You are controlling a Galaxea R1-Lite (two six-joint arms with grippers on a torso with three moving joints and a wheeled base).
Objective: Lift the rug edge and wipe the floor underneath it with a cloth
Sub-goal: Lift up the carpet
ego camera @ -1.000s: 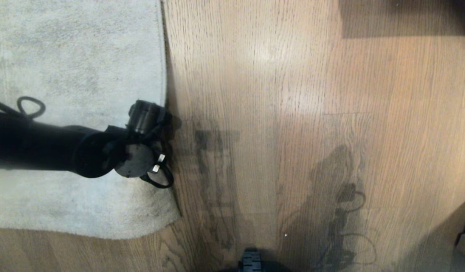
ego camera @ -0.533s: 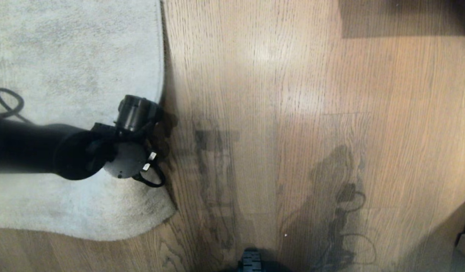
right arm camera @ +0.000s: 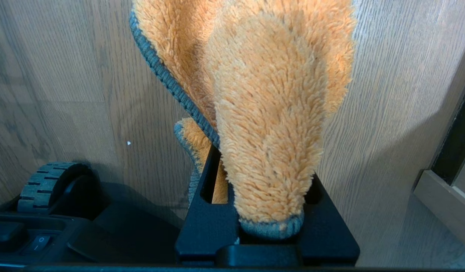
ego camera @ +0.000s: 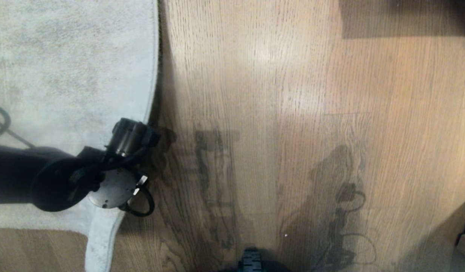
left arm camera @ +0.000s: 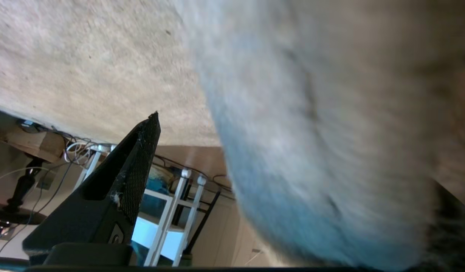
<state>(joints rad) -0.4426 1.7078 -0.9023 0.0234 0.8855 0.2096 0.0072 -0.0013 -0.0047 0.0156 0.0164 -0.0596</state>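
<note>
Wood-grain floor (ego camera: pixel 278 75) lies bare rightward of the rug edge (ego camera: pixel 151 94), which I have raised in my left gripper (ego camera: pixel 157 141), jaws spread wide. My right gripper (right arm camera: pixel 268 211) pinches the cloth (right arm camera: pixel 270 113), parked near the base.

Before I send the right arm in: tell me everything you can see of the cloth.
The cloth is a fluffy orange rag of long soft pile, edged with a dark grey stitched hem. It is bunched and folded, pinched between the fingers of the right gripper, with its free end hanging loose over the wood floor. It shows only in the right wrist view.
</note>
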